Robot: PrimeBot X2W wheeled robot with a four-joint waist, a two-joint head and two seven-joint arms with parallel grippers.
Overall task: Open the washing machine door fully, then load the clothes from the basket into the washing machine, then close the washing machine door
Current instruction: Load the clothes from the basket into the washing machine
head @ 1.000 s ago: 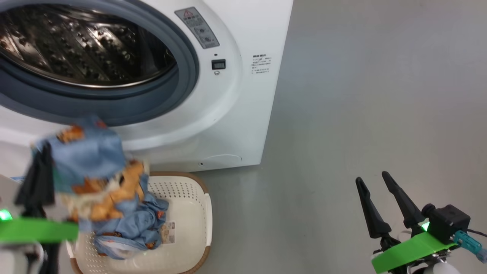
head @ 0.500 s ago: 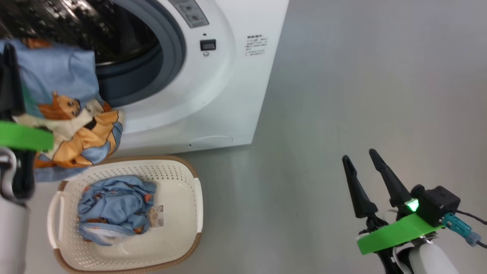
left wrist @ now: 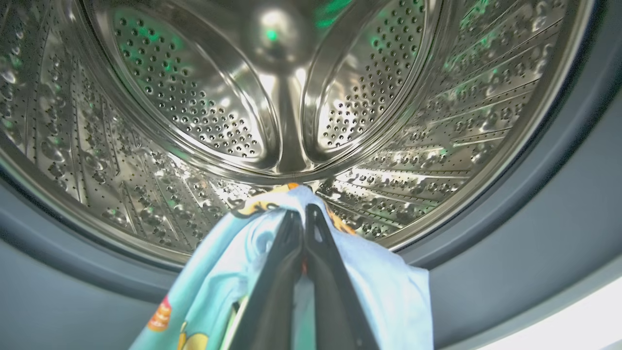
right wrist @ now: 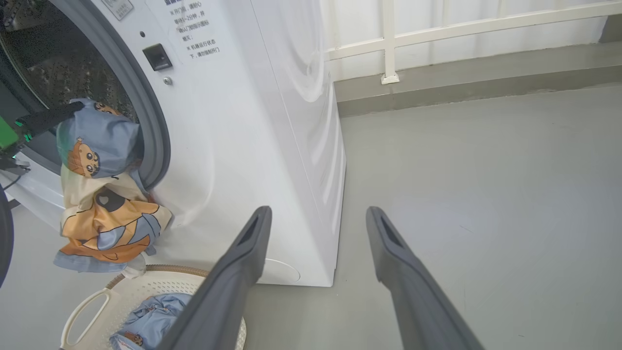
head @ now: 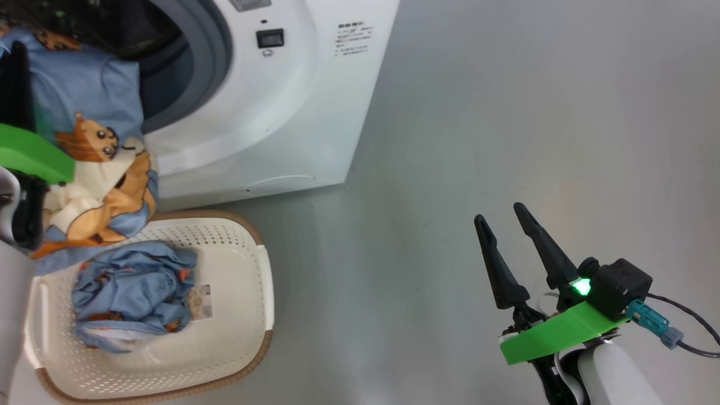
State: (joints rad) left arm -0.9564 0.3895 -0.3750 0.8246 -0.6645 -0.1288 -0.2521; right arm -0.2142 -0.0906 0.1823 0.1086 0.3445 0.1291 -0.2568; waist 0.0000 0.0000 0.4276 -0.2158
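In the left wrist view, the left gripper (left wrist: pixel 302 214) is pressing its two dark fingers tightly together at the lower middle of the frame, and it is pinching a light blue garment (left wrist: pixel 384 287) between them. The cloth is draping down on both sides of the fingers. The fingertips are pointing into the steel drum (left wrist: pixel 194 107), which is taking up the upper part of this frame, and the grey-blue gasket (left wrist: pixel 559 209) is curving around it at the lower right.

In the head view, the garment is hanging at the left edge, in front of the open mouth of the washing machine (head: pixel 281 101) at the upper left. Its lower end, with an orange cartoon print and a cream part, is reaching the top rim of the basket (head: pixel 264 270); I cannot tell whether it is touching the rim. The basket is sitting on the grey floor (head: pixel 506 112) at the lower left, just in front of the machine. A bundle of clothes (head: pixel 129 287) in blue fabric is lying in its left half, beside a paper label (head: pixel 201 301).

The right gripper (head: pixel 499 212) is hovering at the lower right of the head view, well apart from the basket. Its jaws are standing wide apart and are holding nothing.
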